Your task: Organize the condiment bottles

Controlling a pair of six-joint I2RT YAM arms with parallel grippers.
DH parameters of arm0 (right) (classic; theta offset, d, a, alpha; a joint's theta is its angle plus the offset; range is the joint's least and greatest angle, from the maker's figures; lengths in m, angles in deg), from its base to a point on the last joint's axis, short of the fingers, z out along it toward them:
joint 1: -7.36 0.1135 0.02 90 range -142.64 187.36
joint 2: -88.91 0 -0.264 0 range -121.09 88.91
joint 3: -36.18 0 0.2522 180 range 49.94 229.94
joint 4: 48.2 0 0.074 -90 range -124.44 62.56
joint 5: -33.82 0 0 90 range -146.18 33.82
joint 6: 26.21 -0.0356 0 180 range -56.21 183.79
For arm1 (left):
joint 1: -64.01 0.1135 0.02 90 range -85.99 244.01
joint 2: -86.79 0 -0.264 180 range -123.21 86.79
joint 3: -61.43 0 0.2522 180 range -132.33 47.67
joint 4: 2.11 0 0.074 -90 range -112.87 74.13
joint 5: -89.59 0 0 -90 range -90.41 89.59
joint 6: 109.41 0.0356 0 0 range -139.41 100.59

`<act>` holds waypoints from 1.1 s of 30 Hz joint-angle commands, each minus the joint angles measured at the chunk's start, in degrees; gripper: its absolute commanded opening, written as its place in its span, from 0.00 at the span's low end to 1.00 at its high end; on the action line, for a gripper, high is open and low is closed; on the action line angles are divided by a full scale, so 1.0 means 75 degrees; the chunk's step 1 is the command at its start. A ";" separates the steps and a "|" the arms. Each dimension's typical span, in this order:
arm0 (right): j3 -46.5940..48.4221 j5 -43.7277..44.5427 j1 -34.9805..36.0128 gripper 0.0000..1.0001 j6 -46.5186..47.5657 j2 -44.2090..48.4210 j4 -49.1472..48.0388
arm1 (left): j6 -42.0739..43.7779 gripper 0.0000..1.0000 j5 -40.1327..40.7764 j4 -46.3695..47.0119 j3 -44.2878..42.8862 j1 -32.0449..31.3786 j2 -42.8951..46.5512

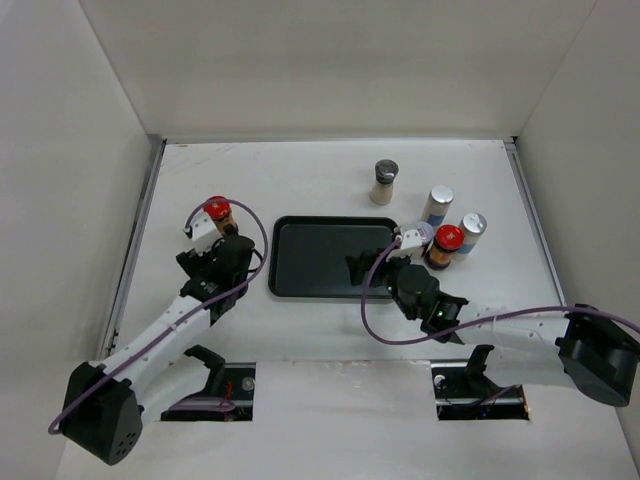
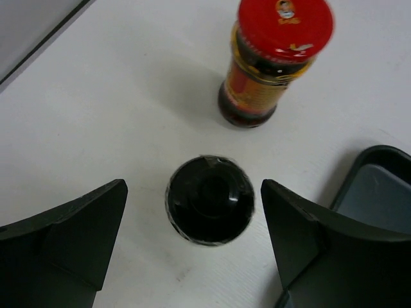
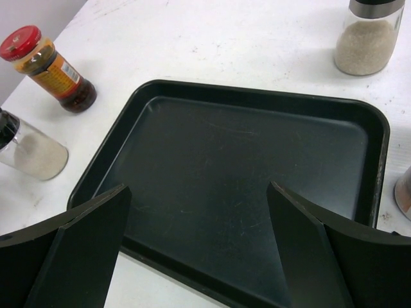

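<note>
A black-capped cream jar (image 2: pixel 210 200) stands between the open fingers of my left gripper (image 2: pixel 192 192), which hovers over it without touching. A red-capped jar (image 2: pixel 276 58) stands just beyond it, left of the tray (image 1: pixel 217 210). My left gripper (image 1: pixel 218 240) hides the black-capped jar in the top view. My right gripper (image 1: pixel 380 262) is open and empty above the right part of the black tray (image 1: pixel 310 255). A second black-capped jar (image 1: pixel 385 182) stands behind the tray. Two silver-topped jars (image 1: pixel 437 203) (image 1: pixel 471 232) and a red-capped jar (image 1: pixel 445 245) stand right of it.
The flat black tray (image 3: pixel 257 93) holds nothing. Its corner shows at the right of the left wrist view (image 2: pixel 379 160). White walls close in the table at the back and both sides. Purple cables loop from both wrists.
</note>
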 commanded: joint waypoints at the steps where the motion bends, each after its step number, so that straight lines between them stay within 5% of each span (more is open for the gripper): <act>1: 0.0174 -0.0099 0.0003 0.93 -0.0011 0.0005 -0.0432 | -0.0141 0.84 -0.0948 0.0738 0.0159 0.0536 -0.0263; 6: 0.0174 -0.0158 -0.0009 0.93 -0.0011 -0.0007 -0.0432 | 0.0046 0.80 -0.1478 0.1524 0.0229 0.0690 -0.0884; 11: 0.0174 -0.0193 -0.0009 0.93 -0.0022 -0.0031 -0.0432 | 0.0176 0.46 -0.1432 0.1549 0.0077 0.0644 -0.1132; 14: 0.0150 -0.0181 -0.0055 0.93 -0.0046 -0.0019 -0.0443 | 0.0409 0.37 -0.1094 0.1163 -0.0355 0.0142 -0.0664; 22: 0.0139 -0.0204 -0.0161 0.92 -0.0081 -0.0124 -0.0514 | 0.1335 0.36 -0.0693 0.2072 -0.1914 -0.1582 -0.1585; 28: -0.0060 -0.0075 -0.0430 0.90 -0.0104 0.0297 -0.0502 | 0.1839 0.36 -0.1676 0.4066 -0.2640 -0.1361 -0.3694; 33: -0.0259 -0.0075 -0.0711 0.90 -0.0163 0.0859 -0.0432 | 0.1922 0.36 -0.2017 0.4291 -0.3134 -0.1138 -0.4763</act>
